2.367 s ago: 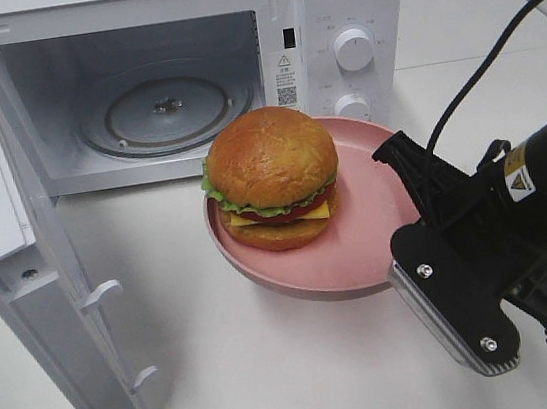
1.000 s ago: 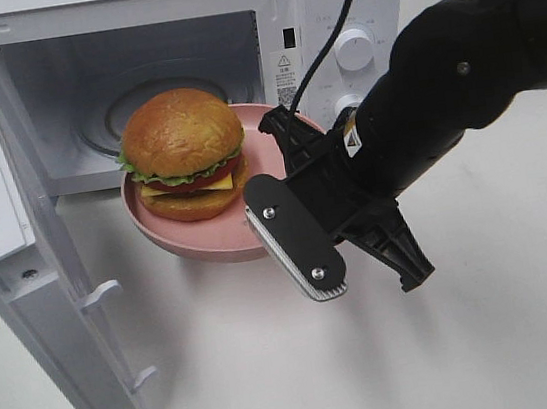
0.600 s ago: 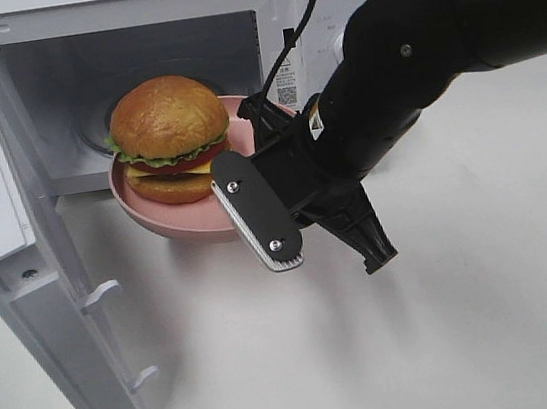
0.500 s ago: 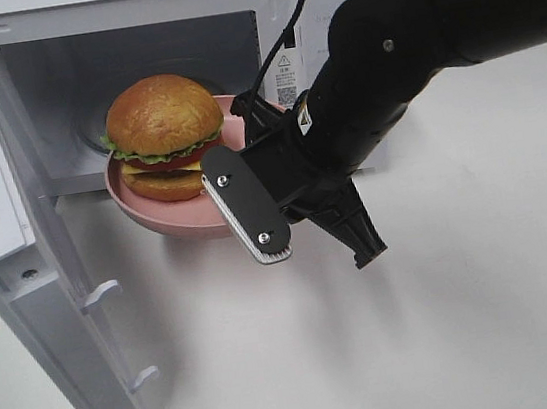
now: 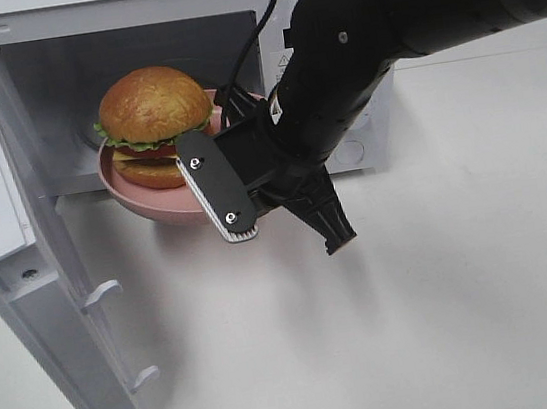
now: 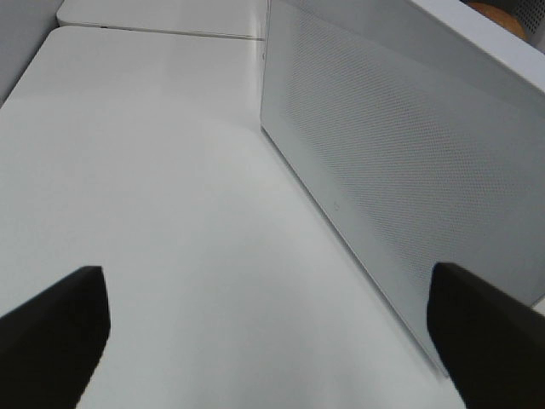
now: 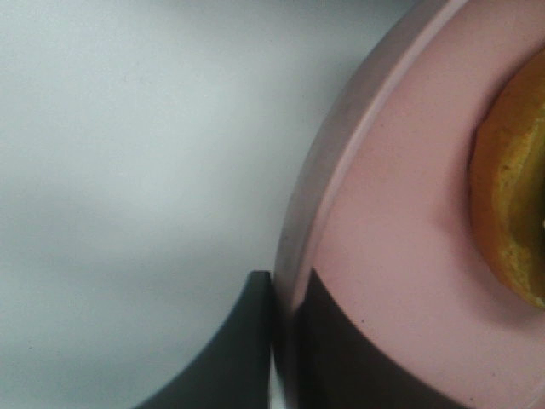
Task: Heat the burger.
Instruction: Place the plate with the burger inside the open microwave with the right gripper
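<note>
Burger (image 5: 154, 114) on pink plate (image 5: 158, 208), carried at the mouth of the open microwave (image 5: 46, 83), partly over its sill. The plate's near rim is pinched between the jaws of the right gripper (image 7: 285, 341); the left gripper (image 6: 272, 341) is seen empty, jaws spread, beside the door (image 6: 383, 170). Because the load is borne at one edge only, sagging is judged likely: the far rim could be caught on the sill and the burger tipped off.

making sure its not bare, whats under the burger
The burger sits on a pink plate, whose rim is clamped by the right pincer. The burger covers the plate's left side, and whatever lies beneath the plate is hidden.
</note>
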### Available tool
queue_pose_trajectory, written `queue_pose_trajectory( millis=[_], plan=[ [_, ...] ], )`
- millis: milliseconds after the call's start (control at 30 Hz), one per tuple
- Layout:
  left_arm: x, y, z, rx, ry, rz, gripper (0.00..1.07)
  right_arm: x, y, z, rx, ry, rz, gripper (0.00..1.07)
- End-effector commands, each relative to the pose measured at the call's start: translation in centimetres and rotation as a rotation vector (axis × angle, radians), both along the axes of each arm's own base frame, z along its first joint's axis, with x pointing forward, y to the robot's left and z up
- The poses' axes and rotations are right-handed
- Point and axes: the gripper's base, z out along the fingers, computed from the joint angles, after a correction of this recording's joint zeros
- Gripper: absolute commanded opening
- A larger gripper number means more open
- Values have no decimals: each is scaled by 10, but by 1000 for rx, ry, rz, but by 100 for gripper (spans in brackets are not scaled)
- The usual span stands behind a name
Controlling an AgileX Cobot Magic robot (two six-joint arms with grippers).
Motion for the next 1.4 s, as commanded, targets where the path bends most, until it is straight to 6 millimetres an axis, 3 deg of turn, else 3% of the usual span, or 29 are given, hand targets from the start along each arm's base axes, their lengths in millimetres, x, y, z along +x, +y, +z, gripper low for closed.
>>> queue_pose_trajectory(
  millis=[33, 500, 833, 1400],
  plan=[
    [-1, 0, 0, -2, -27, 2, 93, 11, 10, 7, 43, -41, -8, 0],
    [-1, 0, 0, -2, -27, 2, 93, 35, 31, 1, 26, -5, -34, 0],
    [-1, 0, 0, -2, -27, 2, 93, 58, 52, 7, 58, -4, -87, 0],
    [-1, 0, 0, -2, -27, 2, 93, 85, 70, 3, 58, -44, -146, 0]
  ],
)
